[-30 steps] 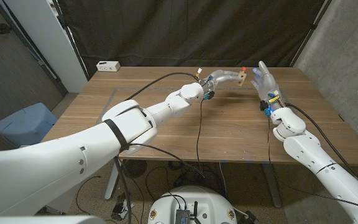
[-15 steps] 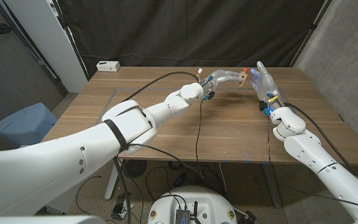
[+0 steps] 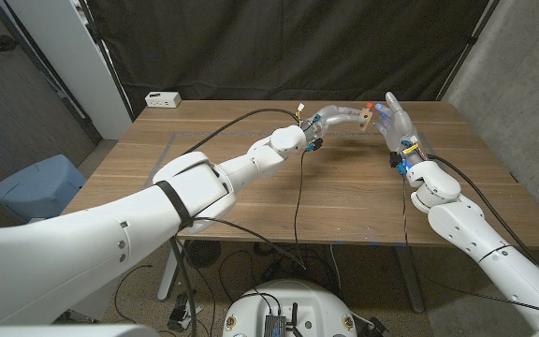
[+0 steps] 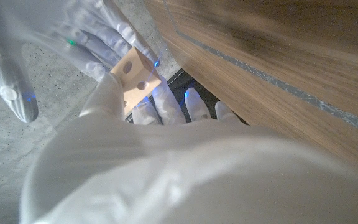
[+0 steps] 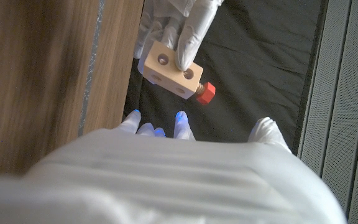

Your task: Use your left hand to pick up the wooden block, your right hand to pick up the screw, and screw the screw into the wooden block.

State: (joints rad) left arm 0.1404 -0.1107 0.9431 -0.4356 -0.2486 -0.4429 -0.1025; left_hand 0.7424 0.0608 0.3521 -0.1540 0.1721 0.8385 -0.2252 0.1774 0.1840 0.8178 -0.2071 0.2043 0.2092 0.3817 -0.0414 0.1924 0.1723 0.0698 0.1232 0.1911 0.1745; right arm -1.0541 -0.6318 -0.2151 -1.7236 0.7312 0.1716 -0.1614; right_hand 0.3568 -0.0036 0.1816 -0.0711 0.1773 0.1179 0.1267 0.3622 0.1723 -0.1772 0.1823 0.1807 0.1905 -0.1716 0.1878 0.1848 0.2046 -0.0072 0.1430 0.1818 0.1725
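Note:
My left hand [image 3: 337,117] holds the wooden block [image 3: 366,116] up above the far middle of the table [image 3: 251,201]. The screw [image 3: 370,104], with a red head, sticks out of the block's end. In the right wrist view a finger of the left hand [image 5: 185,28] lies across the block [image 5: 169,70], and the screw [image 5: 205,93] stands clear of my right hand's fingertips [image 5: 179,119]. My right hand [image 3: 394,123] is raised just beside the block, fingers spread, holding nothing. The left wrist view shows the block [image 4: 135,73] with the right hand [image 4: 98,37] behind it.
A small white box [image 3: 163,98] sits at the table's far left corner. Black cables [image 3: 298,187] hang from both arms over the tabletop. A blue bin [image 3: 36,183] stands on the floor to the left. A dark curtain hangs behind the table.
My right hand has shifted slightly left, closer to the block and screw. The left hand and block have stayed in place.

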